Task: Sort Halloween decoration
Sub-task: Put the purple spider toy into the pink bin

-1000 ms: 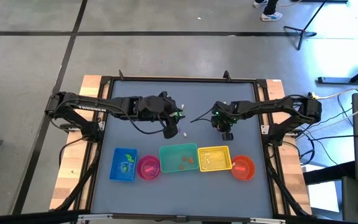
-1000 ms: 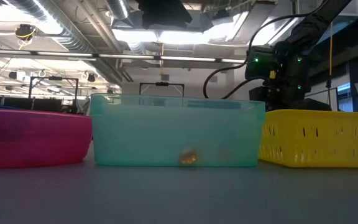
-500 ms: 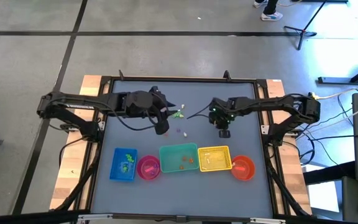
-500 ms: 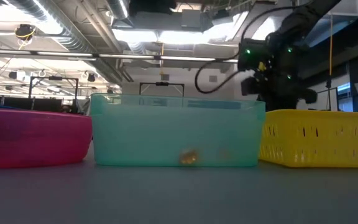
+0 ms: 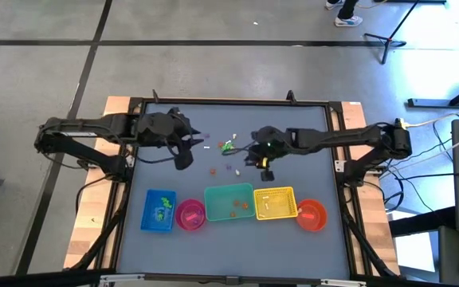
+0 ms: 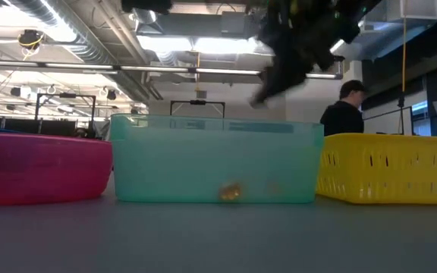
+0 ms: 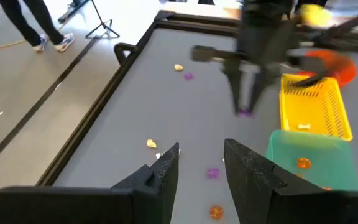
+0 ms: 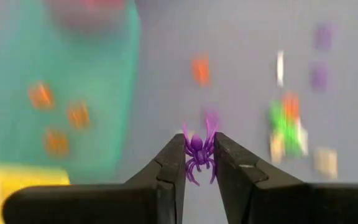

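Observation:
My right gripper (image 8: 197, 163) hangs above the middle of the table (image 5: 309, 127), shut on a tiny purple spider trinket (image 8: 196, 155). The left wrist view shows this gripper (image 7: 247, 102) from afar, with the purple trinket (image 7: 245, 112) at its tips. More Halloween decoration lies loose on the table: a green piece (image 5: 228, 146), an orange one (image 5: 211, 170) and a purple one (image 5: 229, 167). My left gripper (image 7: 201, 158) is open with nothing between its fingers, raised over the table's left part (image 5: 183, 155). My right gripper pinches the spider's body (image 8: 196, 144) between its two fingertips. The legs stick out above and below the fingers. The fingers slant down toward the table, and the spider is lifted clear of it.
A row of containers stands along the near side: blue (image 5: 159, 210), pink (image 5: 190, 214), teal (image 5: 229, 202) with orange pieces inside, yellow basket (image 5: 275, 203) and orange (image 5: 311, 214). A person (image 6: 344, 106) stands in the room behind the table.
My right gripper has risen and gone toward the table's left, turning as it went, and now hangs beside the loose trinkets. My left gripper has drawn back toward the table's left edge and risen a little.

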`<action>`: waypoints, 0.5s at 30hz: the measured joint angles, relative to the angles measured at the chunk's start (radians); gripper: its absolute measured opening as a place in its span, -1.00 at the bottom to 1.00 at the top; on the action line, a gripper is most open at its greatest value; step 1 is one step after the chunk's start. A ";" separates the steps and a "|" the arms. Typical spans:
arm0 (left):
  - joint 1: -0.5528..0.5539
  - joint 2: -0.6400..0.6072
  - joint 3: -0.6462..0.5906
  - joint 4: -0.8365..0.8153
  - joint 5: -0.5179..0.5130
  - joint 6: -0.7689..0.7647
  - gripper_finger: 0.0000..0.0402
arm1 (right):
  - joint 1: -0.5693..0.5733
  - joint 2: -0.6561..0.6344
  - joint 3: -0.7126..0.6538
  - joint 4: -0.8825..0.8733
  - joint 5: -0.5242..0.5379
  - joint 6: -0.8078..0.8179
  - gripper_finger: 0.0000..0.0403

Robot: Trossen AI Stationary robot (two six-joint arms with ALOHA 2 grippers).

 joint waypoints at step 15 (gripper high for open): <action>0.000 -0.203 -0.151 -0.039 -0.026 -0.124 -0.44 | 0.273 0.251 0.014 0.927 0.010 0.024 -0.64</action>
